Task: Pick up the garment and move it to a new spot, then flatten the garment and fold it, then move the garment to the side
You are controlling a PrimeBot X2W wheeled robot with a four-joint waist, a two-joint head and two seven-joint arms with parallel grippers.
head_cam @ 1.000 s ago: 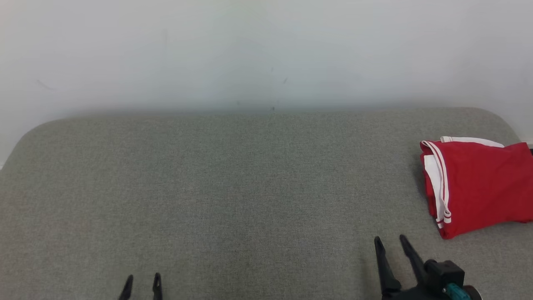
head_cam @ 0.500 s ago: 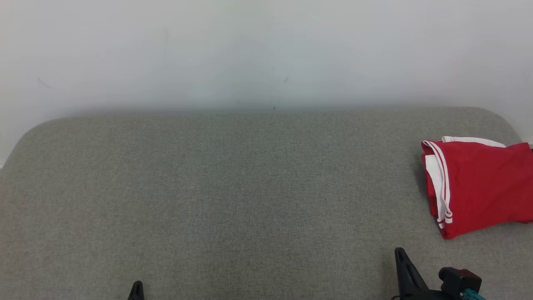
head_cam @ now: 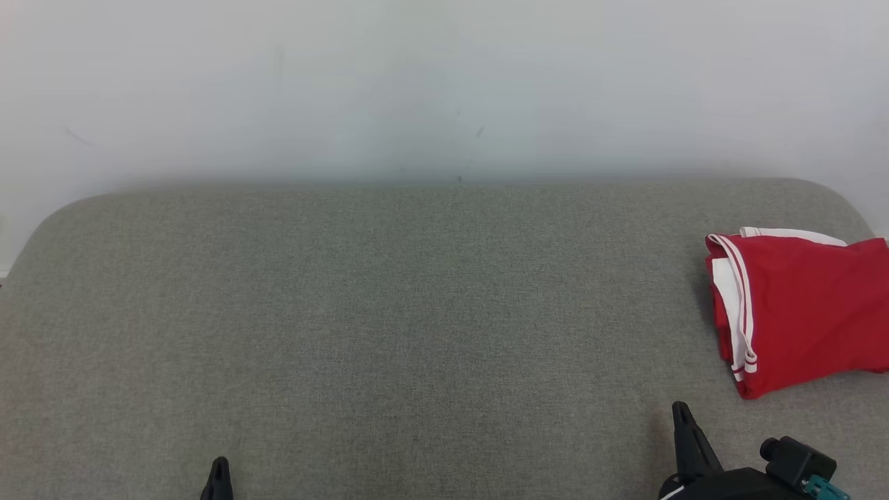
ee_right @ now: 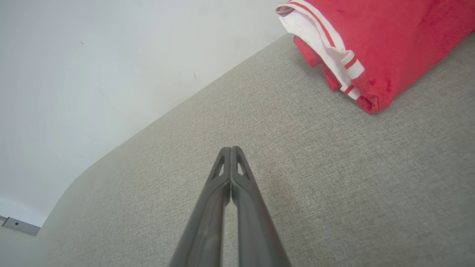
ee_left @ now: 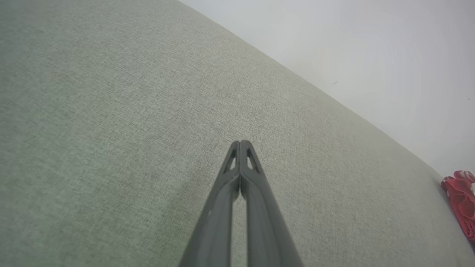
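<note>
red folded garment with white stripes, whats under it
The folded red garment with white striped trim lies on the grey woven fabric surface. White and red lower layers show at its edge; anything beneath them is covered.

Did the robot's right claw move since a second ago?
Yes. The right gripper slid to the right, nearer the red garment's near corner on the grey cushion, and its fingers closed together.

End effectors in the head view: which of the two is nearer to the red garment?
The right end effector, at the lower right, close to the folded red garment; the left end effector is far from it, at the lower left.
</note>
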